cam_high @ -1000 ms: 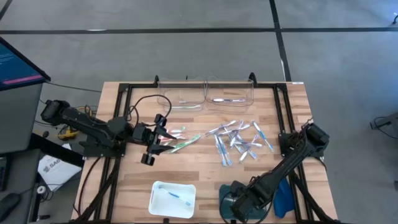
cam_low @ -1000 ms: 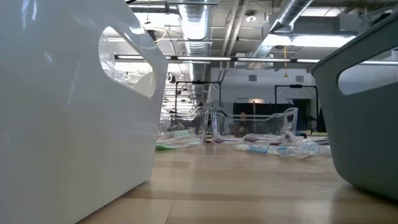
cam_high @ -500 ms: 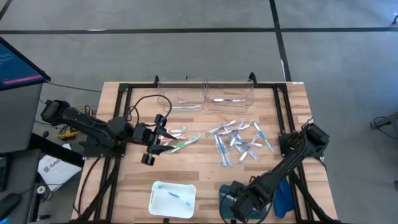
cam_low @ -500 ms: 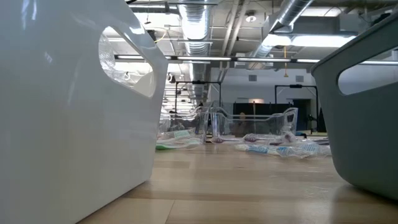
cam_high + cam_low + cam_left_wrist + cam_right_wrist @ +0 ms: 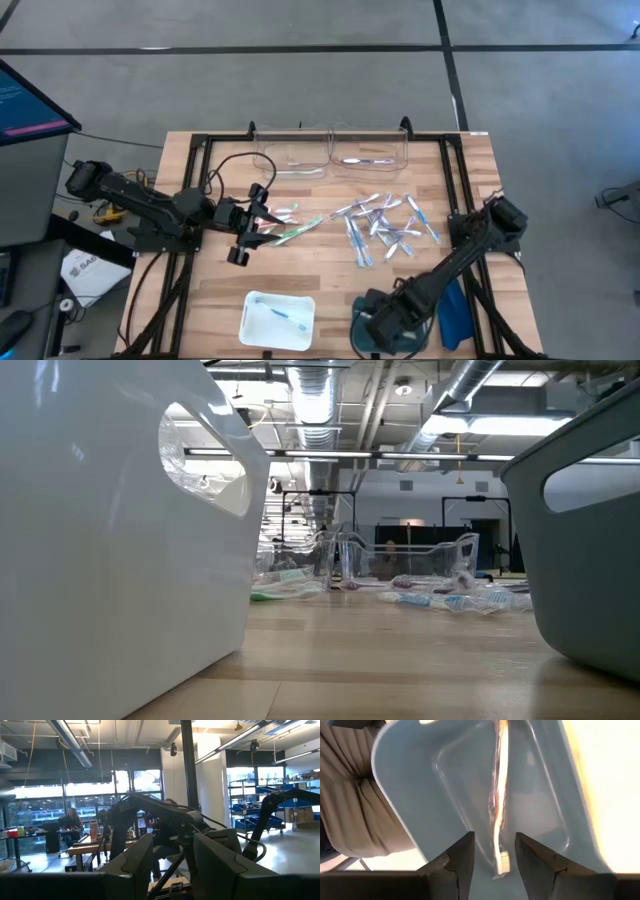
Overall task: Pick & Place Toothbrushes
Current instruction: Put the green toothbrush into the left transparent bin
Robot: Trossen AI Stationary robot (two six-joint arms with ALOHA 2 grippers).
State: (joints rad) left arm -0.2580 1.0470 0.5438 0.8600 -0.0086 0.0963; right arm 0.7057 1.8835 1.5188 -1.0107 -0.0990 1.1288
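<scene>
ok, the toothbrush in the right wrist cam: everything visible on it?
A thin toothbrush in a clear, glossy wrapper, its bristle head toward the right gripper. It lies lengthwise on the floor of the grey-blue bin, lined up with the gap between the open fingers, which are not gripping it. Strong glare hides its colour and far end.

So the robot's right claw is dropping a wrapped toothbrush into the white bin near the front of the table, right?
Not quite: the right claw is over the dark teal bin, not the white bin. The right wrist view shows the wrapped toothbrush lying in it; the arm hides it in the high view.
</scene>
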